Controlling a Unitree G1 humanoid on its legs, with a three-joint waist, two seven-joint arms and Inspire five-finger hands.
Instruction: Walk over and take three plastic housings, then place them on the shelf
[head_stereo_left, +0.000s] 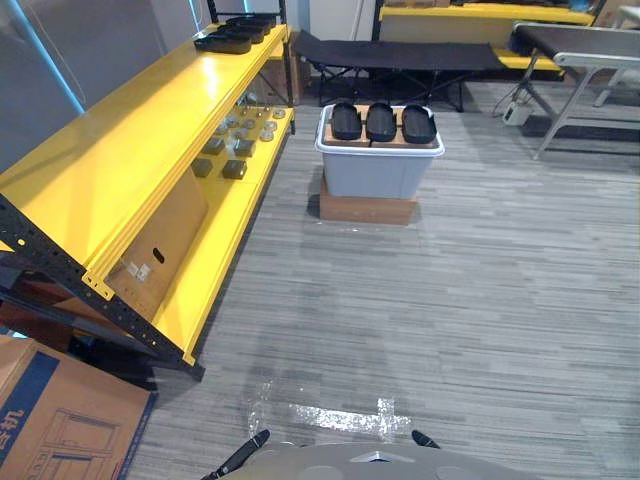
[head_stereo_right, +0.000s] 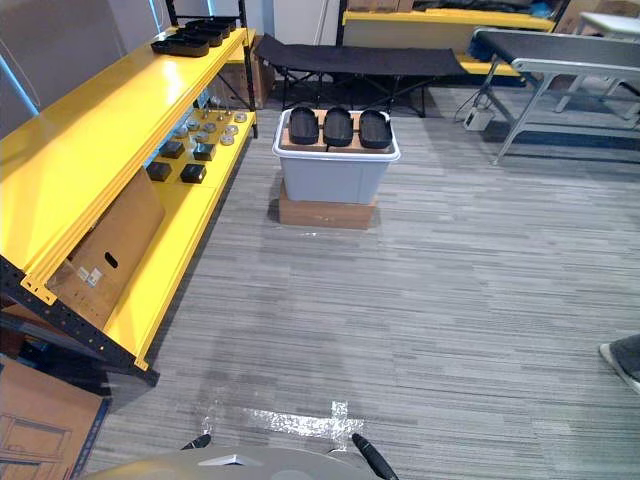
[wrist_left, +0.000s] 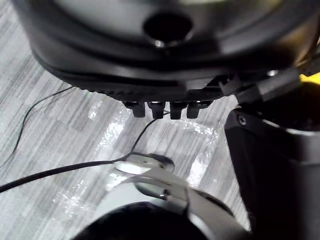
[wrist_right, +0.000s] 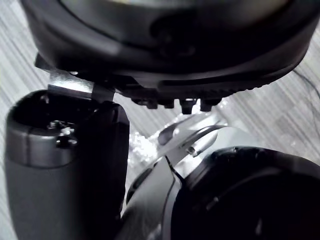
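Observation:
Three black plastic housings (head_stereo_left: 381, 121) lie side by side on a board across the top of a grey bin (head_stereo_left: 380, 170), a few steps ahead on the floor. The long yellow shelf (head_stereo_left: 130, 150) runs along the left; several more black housings (head_stereo_left: 235, 35) rest at its far end. My left hand (wrist_left: 160, 50) hangs by my side over the floor, fingers relaxed, holding nothing. My right hand (wrist_right: 165, 50) hangs likewise, with nothing in it. Both hands are far from the bin.
The bin stands on a low brown box (head_stereo_left: 368, 208). Small dark and round parts (head_stereo_left: 235, 150) lie on the lower shelf level, beside a leaning cardboard sheet (head_stereo_left: 160, 245). A cardboard box (head_stereo_left: 60, 420) sits lower left. A black cot (head_stereo_left: 400, 55) and grey table (head_stereo_left: 590, 50) stand behind. A person's shoe (head_stereo_right: 622, 358) shows right.

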